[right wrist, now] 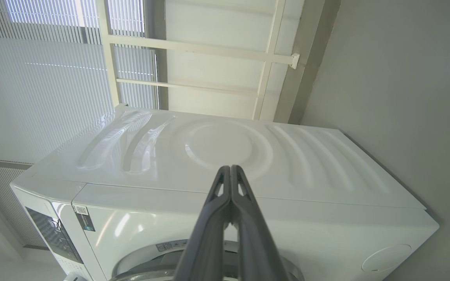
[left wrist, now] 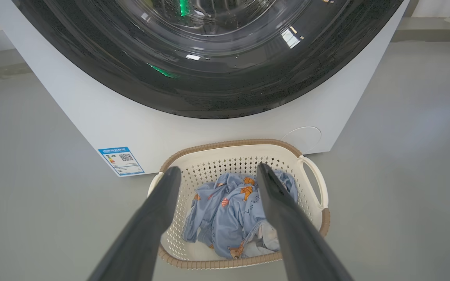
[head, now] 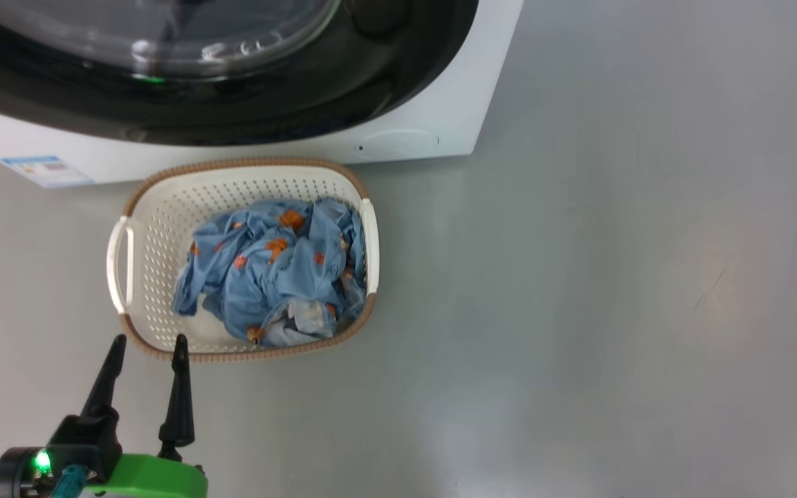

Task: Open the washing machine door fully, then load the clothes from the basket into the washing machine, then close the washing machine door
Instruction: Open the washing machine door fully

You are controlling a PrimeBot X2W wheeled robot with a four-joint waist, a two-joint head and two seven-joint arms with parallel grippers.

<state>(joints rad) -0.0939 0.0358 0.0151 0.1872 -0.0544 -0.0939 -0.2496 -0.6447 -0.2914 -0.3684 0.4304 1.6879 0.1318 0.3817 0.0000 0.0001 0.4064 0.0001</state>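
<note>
The clothes (head: 274, 270), crumpled light blue fabric with orange-brown figures, lie heaped across most of the cream basket (head: 156, 228). The basket stands on the grey floor (head: 578, 311) just in front of the washing machine (head: 426, 138), whose glossy black door (head: 232, 104) sits flush. The left gripper (head: 150, 340) hovers at the basket's near left rim, fingers spread and empty. The right gripper (right wrist: 230, 168) points at the machine's white side panel, fingers pressed together on nothing. Floor spreads wide to the basket's right.
</note>
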